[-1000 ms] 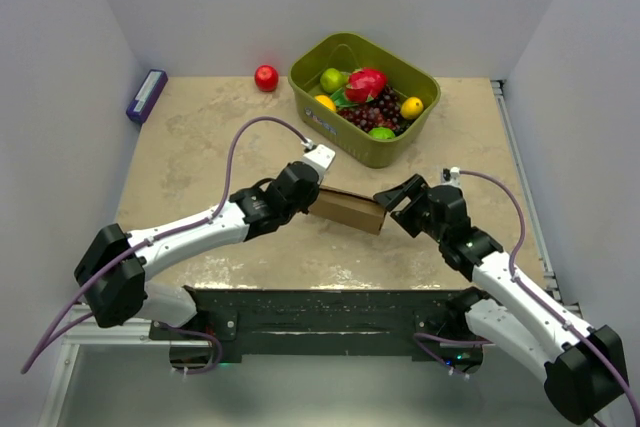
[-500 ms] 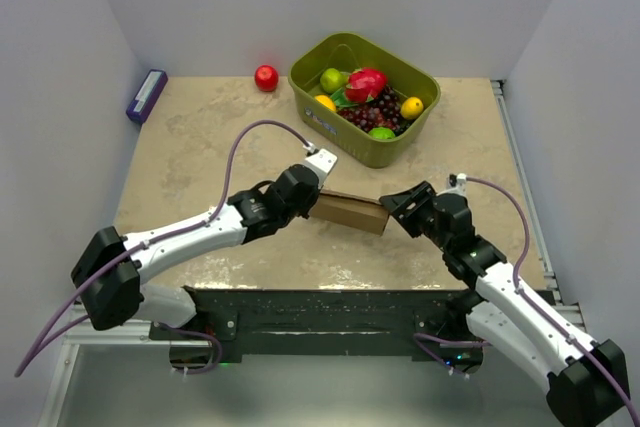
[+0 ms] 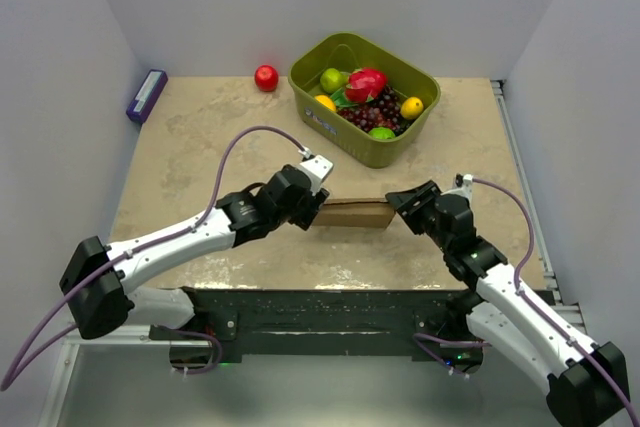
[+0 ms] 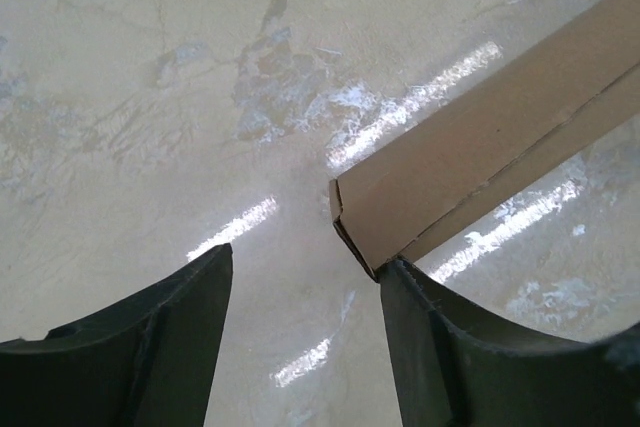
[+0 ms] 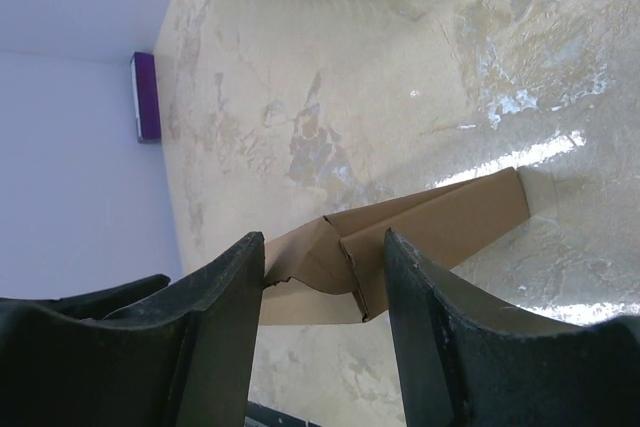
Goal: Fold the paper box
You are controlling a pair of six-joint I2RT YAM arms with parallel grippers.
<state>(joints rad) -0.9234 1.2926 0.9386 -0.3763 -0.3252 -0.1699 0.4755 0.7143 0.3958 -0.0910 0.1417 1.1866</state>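
From above, the left end of the paper box [image 3: 352,213] is hidden under the left end effector, but its right end mostly shows. In the left wrist view the box runs off the edge of the picture. In the right wrist view the green basket [image 3: 372,152] is cut off at the top.

The box is up above the desk [image 3: 180,167], on the near side of the green basket and apart from it. Its long side runs left to right, along the near side of the basket.

The left end effector [image 4: 305,265] is let go. Its two fingers [image 4: 440,347] stand wide apart, and only the box's corner touches one of them. The right end effector [image 5: 322,247] has the other end of the box between its fingers [image 5: 220,317]. I cannot tell if they squeeze it.

There is one box, one basket and two arms. One red ball [image 3: 266,78] sits just left of the basket. One purple thing [image 3: 146,95] lies far left of the basket, by the wall. The fruit [image 3: 366,84] in the basket is piled up and hard to count.
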